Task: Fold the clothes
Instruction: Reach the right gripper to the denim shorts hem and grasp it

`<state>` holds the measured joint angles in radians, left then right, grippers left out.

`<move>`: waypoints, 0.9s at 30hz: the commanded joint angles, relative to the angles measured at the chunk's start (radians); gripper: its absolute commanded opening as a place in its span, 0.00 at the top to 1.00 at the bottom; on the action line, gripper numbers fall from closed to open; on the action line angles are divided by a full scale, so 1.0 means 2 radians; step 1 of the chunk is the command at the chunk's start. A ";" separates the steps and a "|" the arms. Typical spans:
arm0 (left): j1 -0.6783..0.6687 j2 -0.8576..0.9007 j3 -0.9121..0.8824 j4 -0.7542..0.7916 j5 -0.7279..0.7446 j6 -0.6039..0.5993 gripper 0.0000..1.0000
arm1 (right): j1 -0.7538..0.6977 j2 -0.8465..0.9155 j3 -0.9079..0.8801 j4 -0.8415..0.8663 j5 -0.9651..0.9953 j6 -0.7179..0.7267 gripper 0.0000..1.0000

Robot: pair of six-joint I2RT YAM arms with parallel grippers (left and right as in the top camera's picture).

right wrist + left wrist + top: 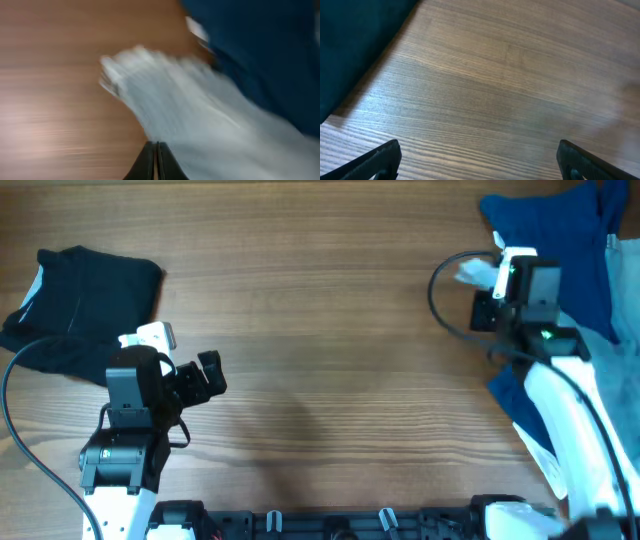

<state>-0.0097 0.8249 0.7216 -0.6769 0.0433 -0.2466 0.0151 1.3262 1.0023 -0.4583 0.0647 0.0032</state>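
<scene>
Barely started, I judge: my right gripper (pixel 155 160) is pinched shut on what looks like the light-blue shorts (pixel 200 115) edge just ahead, bunched beside the navy garment (pixel 260 50), unfolded; left gripper (pixel 479 162) gapes empty.

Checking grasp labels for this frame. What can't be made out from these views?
- Right wrist view: motion blur hides seams on the pale cloth, and whether the shut right gripper pinches it.
- Overhead: navy garment cut by the frame edge, partly under the right arm.
- Left wrist view: black garment cut off at the corner; shape unknown.
</scene>
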 commanded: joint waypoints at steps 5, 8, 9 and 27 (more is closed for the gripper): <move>0.004 0.000 0.010 0.004 -0.001 -0.004 0.00 | 0.168 -0.001 0.013 0.156 -0.149 0.070 0.96; 0.004 0.000 0.010 0.003 -0.001 -0.005 0.00 | 0.212 0.030 0.013 0.190 -0.034 0.092 0.96; 0.004 0.000 0.010 0.003 -0.001 -0.005 0.00 | 0.212 0.036 0.013 0.166 -0.001 0.098 0.96; 0.004 0.023 0.010 0.003 0.010 -0.005 0.00 | 0.053 0.210 0.010 -0.028 0.184 0.014 0.33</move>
<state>-0.0097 0.8658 0.7231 -0.6735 0.0513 -0.2466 0.1543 1.6882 1.0199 -0.5270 0.3973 0.0517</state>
